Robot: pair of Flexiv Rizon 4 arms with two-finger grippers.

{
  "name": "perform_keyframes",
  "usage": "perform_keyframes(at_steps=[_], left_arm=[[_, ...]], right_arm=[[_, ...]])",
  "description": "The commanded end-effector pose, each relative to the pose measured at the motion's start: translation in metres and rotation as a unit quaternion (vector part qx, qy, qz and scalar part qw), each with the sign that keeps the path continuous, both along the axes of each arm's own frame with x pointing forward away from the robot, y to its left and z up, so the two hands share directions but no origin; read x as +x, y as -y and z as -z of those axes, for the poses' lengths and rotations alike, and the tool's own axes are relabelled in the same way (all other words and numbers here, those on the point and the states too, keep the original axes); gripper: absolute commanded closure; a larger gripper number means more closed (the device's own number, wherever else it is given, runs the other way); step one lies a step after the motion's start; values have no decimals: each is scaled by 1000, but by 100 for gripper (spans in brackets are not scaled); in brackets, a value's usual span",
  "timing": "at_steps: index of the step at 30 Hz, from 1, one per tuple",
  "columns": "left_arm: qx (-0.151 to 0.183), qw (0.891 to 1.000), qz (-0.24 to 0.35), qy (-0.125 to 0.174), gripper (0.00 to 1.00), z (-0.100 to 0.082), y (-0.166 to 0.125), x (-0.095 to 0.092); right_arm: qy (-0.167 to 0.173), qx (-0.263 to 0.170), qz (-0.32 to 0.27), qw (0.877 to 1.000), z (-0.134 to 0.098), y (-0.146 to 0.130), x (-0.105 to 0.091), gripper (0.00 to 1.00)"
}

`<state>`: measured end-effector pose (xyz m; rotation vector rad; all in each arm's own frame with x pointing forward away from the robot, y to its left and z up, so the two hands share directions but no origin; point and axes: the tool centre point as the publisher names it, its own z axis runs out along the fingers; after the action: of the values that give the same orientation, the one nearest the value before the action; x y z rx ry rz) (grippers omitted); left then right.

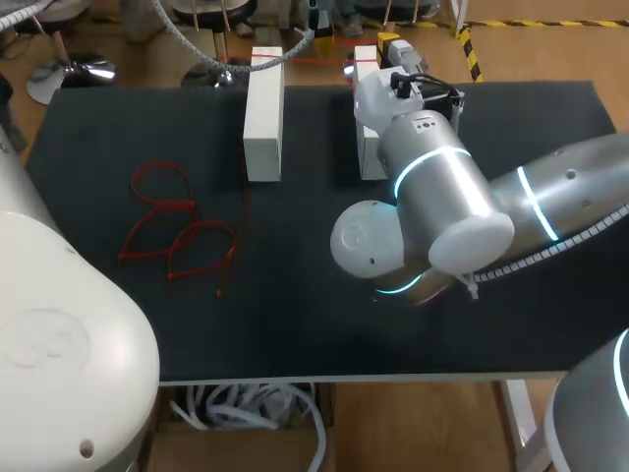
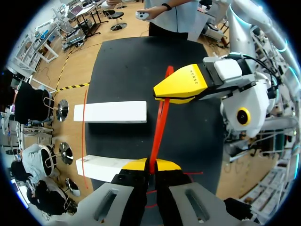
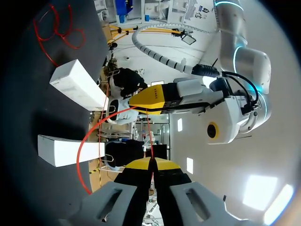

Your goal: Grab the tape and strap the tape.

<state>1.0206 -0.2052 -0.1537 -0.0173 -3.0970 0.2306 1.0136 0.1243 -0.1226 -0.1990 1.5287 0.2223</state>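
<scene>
Red tape lies coiled on the left of the black table. One strand runs up along the left white box, then across to the right white box. In the left wrist view my left gripper is shut on a taut stretch of tape. My right gripper pinches the same stretch just ahead. In the right wrist view my right gripper is shut on the thin strand, facing the left gripper. A yellow tip of the right gripper shows at the table's far edge.
Both boxes lie parallel with a gap between them, under the stretched tape. My right arm's bulk hangs over the table's middle right. The left arm's base fills the near left corner.
</scene>
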Motion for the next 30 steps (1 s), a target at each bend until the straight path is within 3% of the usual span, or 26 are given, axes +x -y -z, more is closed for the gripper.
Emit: perform_keyframes(at_steps=[1,19,30], left_arm=[[2,1000,0,-1,100,-1,1,1],[2,1000,0,-1,100,-1,1,1],[2,1000,0,-1,100,-1,1,1]], right_arm=[[-1,-1,0,1000,-2,-2,0,100],[3,-11,0,1000,6,-11,-1,100],[-2,-8,-6,1000,0,2,1,100]])
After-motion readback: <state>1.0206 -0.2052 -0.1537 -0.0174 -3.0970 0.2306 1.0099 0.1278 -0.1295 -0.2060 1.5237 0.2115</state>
